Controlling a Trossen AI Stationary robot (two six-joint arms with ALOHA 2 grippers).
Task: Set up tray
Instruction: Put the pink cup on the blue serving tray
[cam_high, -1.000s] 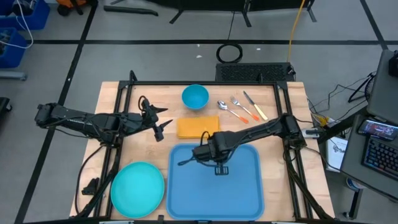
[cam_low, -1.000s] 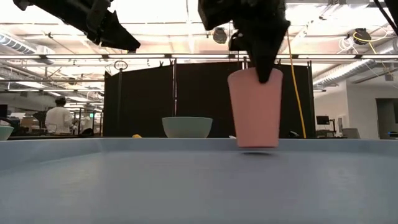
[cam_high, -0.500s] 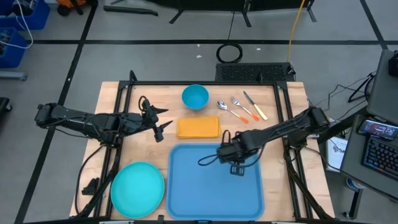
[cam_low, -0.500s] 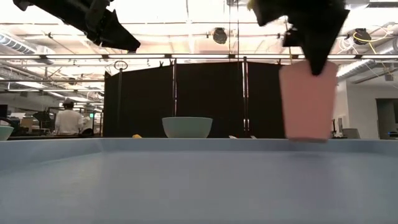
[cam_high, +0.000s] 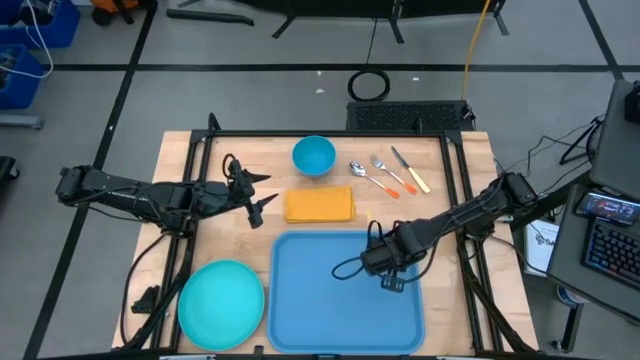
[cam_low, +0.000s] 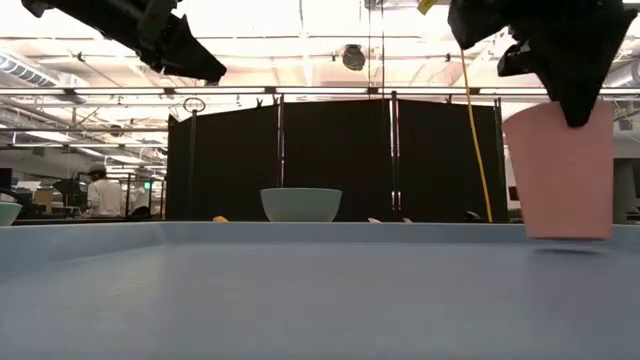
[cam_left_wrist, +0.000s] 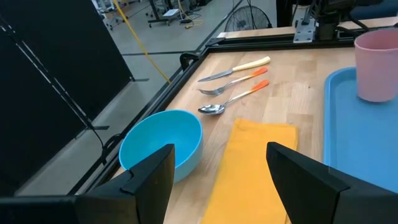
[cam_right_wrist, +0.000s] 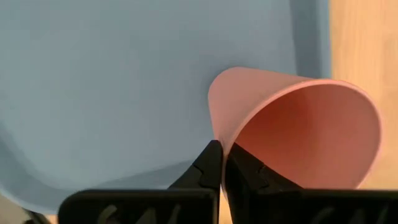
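Right hand (cam_high: 385, 262), pinching pink cup (cam_low: 560, 170), now farther right over tray (cam_high: 310, 300).

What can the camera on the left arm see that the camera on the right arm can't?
Only the left wrist view shows the round blue bowl, the folded orange-yellow napkin, the knife, fork and spoon, and the open left hand. Only the right wrist view shows the right hand pinching the cup's rim. Both show the pink plastic cup over the big flat blue tray.
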